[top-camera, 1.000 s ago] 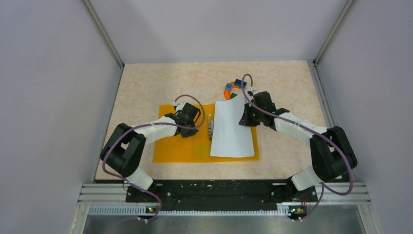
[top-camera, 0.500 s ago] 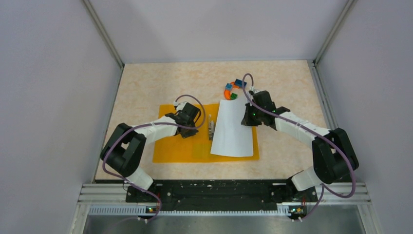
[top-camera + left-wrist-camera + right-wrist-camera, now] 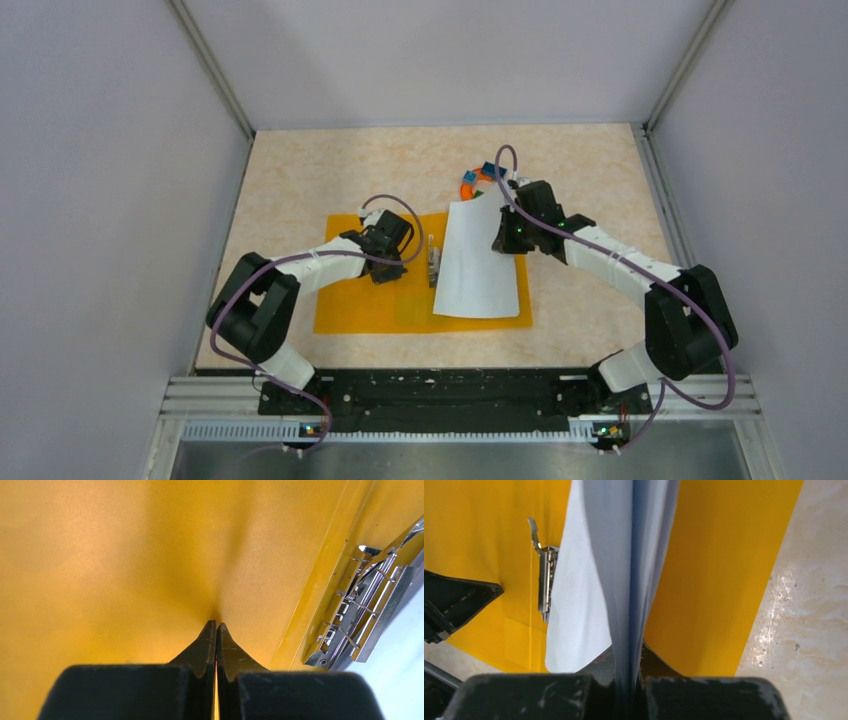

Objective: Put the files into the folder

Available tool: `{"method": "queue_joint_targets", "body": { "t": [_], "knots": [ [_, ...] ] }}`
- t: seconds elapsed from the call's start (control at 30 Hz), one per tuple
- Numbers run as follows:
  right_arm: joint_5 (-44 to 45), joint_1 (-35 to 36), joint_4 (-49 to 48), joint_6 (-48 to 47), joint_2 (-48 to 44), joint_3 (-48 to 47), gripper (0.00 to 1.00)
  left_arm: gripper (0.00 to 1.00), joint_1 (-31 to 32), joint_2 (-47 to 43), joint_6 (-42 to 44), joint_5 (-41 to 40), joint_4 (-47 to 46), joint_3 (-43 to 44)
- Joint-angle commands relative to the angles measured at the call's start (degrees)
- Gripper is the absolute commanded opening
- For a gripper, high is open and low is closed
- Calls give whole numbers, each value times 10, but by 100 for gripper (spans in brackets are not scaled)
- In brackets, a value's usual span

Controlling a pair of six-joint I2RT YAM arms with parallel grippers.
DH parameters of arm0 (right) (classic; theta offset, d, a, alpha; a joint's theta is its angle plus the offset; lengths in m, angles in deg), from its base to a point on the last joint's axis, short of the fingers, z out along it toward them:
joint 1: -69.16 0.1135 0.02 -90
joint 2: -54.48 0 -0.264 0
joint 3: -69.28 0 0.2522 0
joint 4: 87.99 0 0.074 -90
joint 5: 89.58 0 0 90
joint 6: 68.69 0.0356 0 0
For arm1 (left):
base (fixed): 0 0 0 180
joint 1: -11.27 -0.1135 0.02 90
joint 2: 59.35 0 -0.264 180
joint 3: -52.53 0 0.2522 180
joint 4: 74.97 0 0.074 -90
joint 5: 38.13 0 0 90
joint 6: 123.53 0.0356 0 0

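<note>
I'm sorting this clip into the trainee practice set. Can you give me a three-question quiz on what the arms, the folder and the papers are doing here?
1. True or false: the right arm's jaws are shut on the paper sheets.
2. Where do the left arm's jaws press? A) on the bare half of the open orange folder; B) on the half under the sheets; C) nowhere, they hover clear.
3. What lies just beyond the folder's far edge, near the right arm?
Key: 1 true. 2 A. 3 small colourful toy pieces.
</note>
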State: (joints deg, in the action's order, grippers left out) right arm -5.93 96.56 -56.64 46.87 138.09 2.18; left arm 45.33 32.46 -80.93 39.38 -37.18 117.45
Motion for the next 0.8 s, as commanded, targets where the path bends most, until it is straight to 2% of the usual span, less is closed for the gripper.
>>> {"method": "queue_joint_targets", "body": {
  "t": [0.0,0.33,0.53,0.77],
  "knots": [
    [10,13,-5,3,-8,-41,0,0,4,-3,10,-10,6,23],
    [-11,25,-10,2,14,-57,0,0,5,-2,11,-10,6,24],
    [-55,27,-8,-20,28,-61,0,0,5,0,14,-9,6,25],
    [-66,26,20,-50,42,-70,0,0,5,2,15,-9,5,25]
  ]
}}
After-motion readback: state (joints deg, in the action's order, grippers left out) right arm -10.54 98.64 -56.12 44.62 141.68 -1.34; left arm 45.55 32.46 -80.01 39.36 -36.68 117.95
